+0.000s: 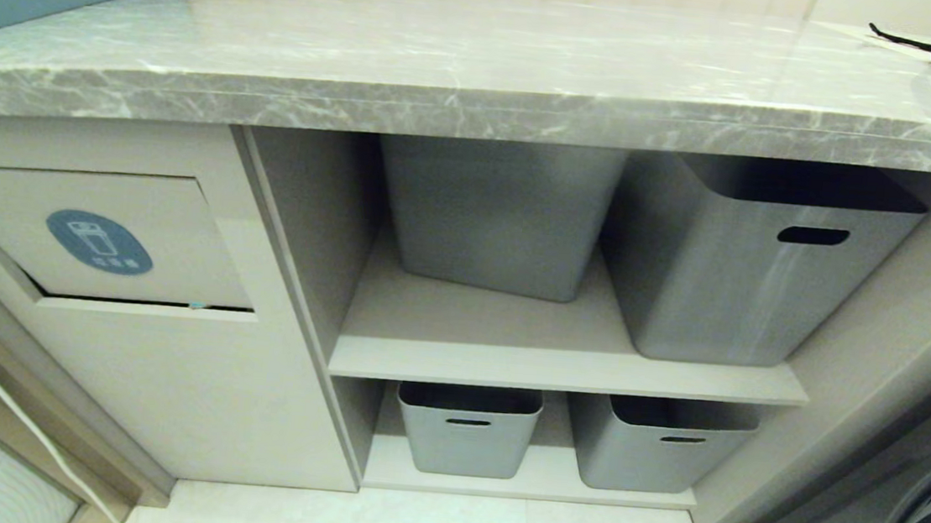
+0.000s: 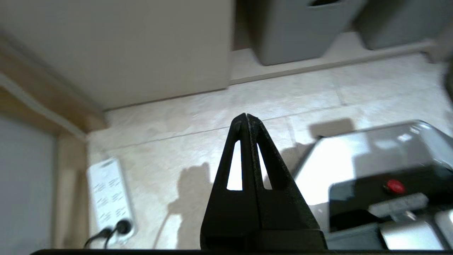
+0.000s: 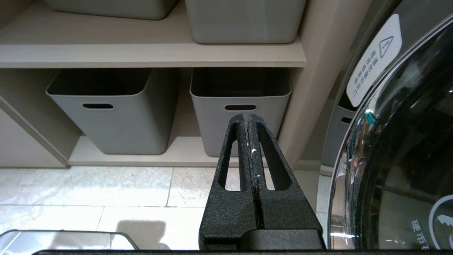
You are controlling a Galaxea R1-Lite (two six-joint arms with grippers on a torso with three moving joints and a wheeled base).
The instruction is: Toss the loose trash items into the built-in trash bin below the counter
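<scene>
Head view: no trash scraps are seen on the counter; bin flap sits closed at 8 o'clock (task judged done). Left gripper and right gripper are pinched together, empty.

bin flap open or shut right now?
Nearly shut: the flap sits almost flush in the cabinet front, a thin dark gap along its lower edge.
</scene>
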